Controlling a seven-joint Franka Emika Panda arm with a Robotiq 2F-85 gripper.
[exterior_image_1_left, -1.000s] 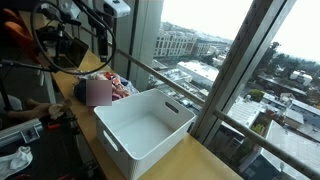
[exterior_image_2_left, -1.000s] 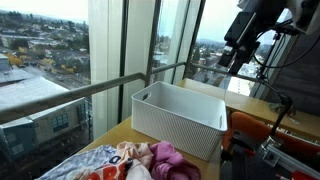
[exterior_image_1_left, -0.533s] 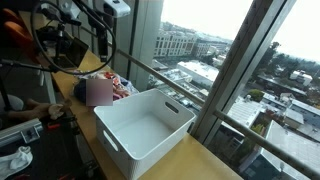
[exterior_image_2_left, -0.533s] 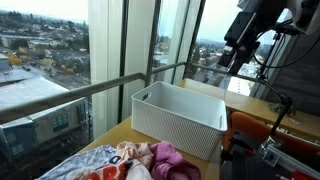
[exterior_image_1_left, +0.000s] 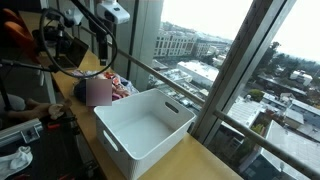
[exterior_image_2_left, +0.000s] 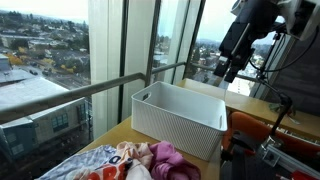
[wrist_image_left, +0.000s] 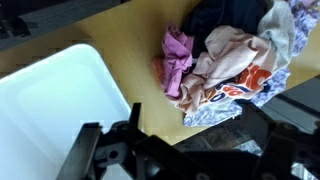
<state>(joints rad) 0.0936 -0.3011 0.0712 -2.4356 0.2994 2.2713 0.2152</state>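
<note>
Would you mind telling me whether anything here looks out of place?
Only the clothes: they lie in a crumpled heap on the table beside the empty white bin. Nothing looks spilled or damaged.

Crumpled clothes pile (wrist_image_left: 232, 58) lies heaped just beside empty white bin (wrist_image_left: 45, 100).

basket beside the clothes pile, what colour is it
White; the basket shows best in an exterior view.
</note>
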